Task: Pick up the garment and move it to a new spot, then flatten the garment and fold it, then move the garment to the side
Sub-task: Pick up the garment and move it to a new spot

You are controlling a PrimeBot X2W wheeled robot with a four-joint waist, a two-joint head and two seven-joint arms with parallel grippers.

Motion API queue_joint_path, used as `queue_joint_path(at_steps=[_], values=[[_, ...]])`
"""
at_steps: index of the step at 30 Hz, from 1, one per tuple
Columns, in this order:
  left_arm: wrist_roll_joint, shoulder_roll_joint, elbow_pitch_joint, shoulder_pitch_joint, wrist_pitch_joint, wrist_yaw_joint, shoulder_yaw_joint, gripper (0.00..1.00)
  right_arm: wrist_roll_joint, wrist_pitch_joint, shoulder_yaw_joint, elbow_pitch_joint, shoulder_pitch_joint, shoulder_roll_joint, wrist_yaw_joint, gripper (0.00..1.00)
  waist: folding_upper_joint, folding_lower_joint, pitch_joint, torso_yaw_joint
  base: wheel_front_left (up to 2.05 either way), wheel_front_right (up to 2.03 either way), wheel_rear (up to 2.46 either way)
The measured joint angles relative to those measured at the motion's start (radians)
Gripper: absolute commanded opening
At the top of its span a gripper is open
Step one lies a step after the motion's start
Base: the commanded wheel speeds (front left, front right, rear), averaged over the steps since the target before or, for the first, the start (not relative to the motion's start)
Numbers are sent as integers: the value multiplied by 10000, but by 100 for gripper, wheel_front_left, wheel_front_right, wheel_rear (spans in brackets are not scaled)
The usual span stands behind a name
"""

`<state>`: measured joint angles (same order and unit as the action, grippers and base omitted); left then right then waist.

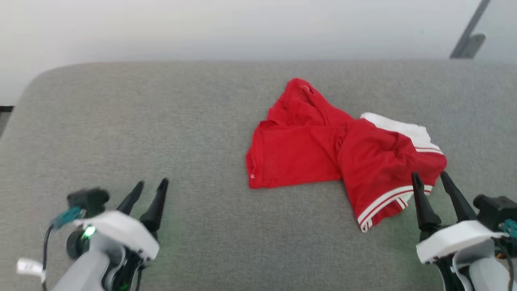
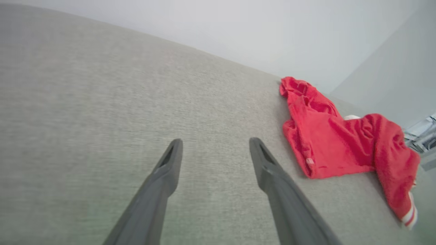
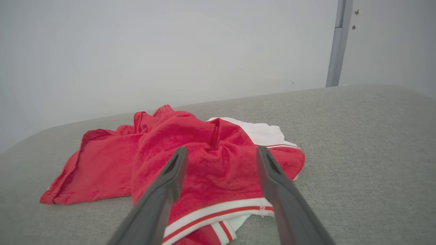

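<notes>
Pickup pending: garment (image 1: 319, 149) crumpled, centre right.
My left gripper (image 1: 152, 181) and right gripper (image 1: 429, 174) gape empty; I should next pinch the striped trim (image 1: 387, 202).

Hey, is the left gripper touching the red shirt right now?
No, the left gripper hangs open over the bare grey surface, well apart from the garment lying to its right.
</notes>
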<state>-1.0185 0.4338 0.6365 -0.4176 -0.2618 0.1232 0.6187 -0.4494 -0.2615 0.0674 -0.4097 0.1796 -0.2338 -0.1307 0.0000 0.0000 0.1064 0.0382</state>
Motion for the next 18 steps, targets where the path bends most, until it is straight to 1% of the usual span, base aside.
queue_joint_path(at_steps=[2, 7, 12, 18], values=[[627, -146, -257, 665, -2, -23, -892, 100, -38, 0, -36, 48, -176, -111, -2, 100, 0, 0, -194, 127, 0, 0, 0], [2901, -307, -1101, 1975, -12, -268, -2646, 100, -125, 0, -244, 192, -448, -259, 0, 100, 0, 0, -545, 223, 0, 0, 0], [4765, -965, -2240, 3241, -12, -345, -4169, 100, -69, 0, -336, 474, -673, -261, 0, 100, 0, 0, -866, 133, 0, 0, 0], [6669, -1793, -3787, 4070, -13, -332, -5737, 100, 127, -2, -428, 1122, -763, -98, -2, 100, 0, 0, -1030, -32, 0, 0, 0]])
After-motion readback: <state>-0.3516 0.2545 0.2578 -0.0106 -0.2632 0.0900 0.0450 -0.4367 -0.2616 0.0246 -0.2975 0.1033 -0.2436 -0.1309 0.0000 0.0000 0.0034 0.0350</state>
